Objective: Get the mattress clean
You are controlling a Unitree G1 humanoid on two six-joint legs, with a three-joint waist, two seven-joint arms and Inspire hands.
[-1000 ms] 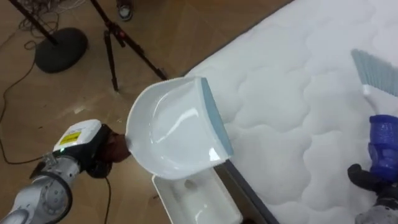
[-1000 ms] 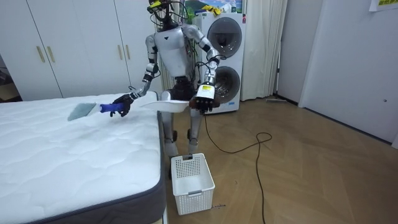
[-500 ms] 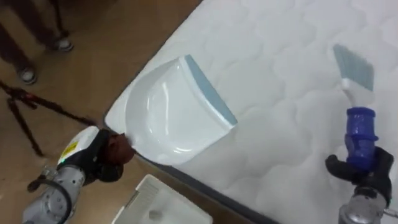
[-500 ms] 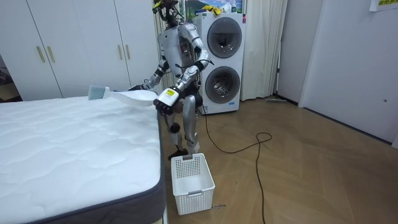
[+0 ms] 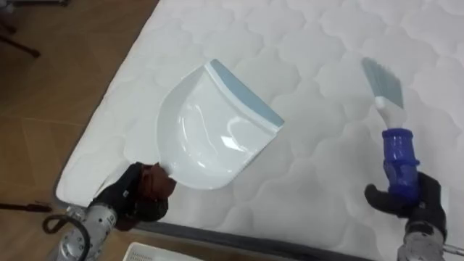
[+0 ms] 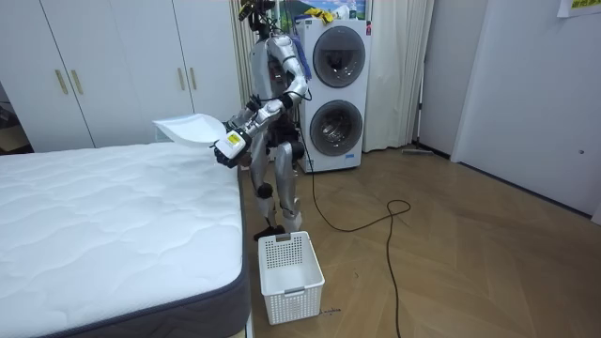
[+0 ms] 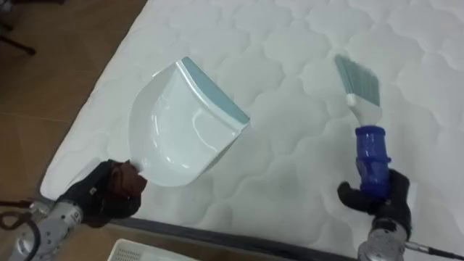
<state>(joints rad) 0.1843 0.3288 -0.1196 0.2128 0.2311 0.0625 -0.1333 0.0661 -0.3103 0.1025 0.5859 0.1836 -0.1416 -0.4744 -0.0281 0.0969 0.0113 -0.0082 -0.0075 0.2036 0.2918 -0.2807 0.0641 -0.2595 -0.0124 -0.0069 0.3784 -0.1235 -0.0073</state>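
**Now that the turn was made, sweeping could resume**

Where a second before the dustpan (image 5: 214,134) had hung out past the bed's edge, above the basket (image 6: 289,269) on the floor, it was now over the bed (image 5: 326,43) itself, near the corner closest to the robot. The room view showed why. The robot had swung round from the basket to face the bed, standing at that corner, and the eye views had shifted with it.

The left hand (image 5: 134,203) was curled tight round the dustpan's handle. The dustpan was raised clear of the surface, its blue lip pointing toward the bed's middle, and its bowl looked empty. The right hand (image 5: 409,199) was closed round the blue grip of the brush (image 5: 396,148), bristles up and away from the hand, well apart from the dustpan.

I judged that an emptying was done and another sweep was due. No litter could be made out on the quilted top.
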